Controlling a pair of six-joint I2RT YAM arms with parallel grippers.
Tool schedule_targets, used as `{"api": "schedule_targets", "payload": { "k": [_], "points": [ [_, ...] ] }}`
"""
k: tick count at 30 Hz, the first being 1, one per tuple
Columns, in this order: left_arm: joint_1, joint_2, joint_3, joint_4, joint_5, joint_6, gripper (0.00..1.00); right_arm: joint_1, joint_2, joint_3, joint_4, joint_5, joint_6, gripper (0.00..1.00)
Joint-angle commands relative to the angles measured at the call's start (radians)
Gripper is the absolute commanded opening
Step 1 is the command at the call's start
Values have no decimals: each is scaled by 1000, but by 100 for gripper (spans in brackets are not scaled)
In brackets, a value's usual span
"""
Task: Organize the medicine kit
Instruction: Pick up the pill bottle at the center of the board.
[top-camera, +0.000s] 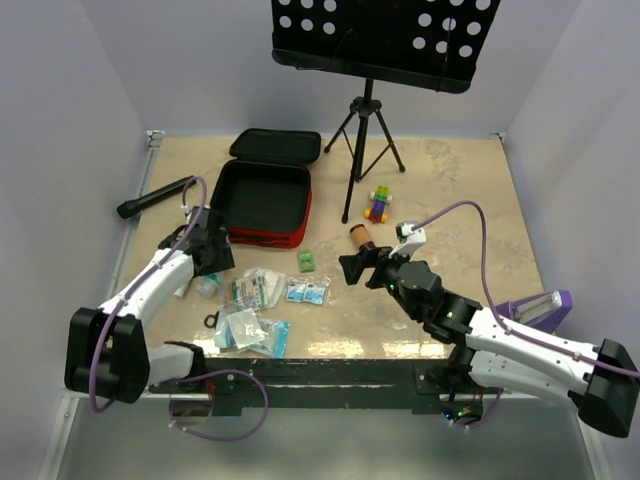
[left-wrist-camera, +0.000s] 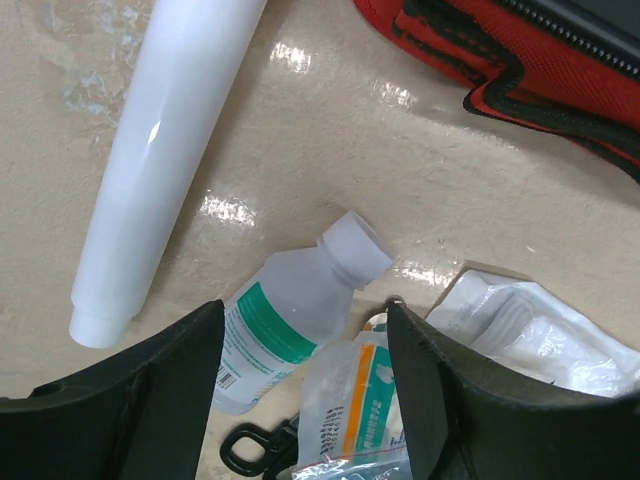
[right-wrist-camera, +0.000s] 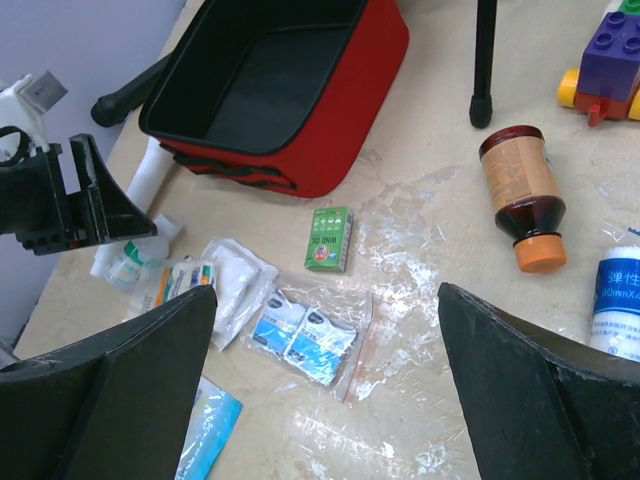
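The red medicine kit lies open at the back left, black inside and empty, its lid flat behind it. My left gripper is open just above a clear bottle with a green label. A packet with an orange stripe and black scissors handles lie between its fingers. My right gripper is open and empty, above a zip bag of blue packets. A green box and a brown bottle lie near it.
A white tube and a gauze packet flank the clear bottle. A black flashlight lies at the left edge. A music stand tripod and toy blocks stand beside the case. A white bottle with a blue label lies at the right.
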Motion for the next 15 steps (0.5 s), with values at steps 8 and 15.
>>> {"api": "schedule_targets", "payload": {
  "k": [8, 15],
  "points": [
    [1, 136, 68, 2, 28, 96, 68, 0, 3, -8, 56, -54, -32, 98],
    [0, 196, 85, -1, 50, 119, 58, 0, 5, 8, 54, -56, -39, 98]
  ]
}}
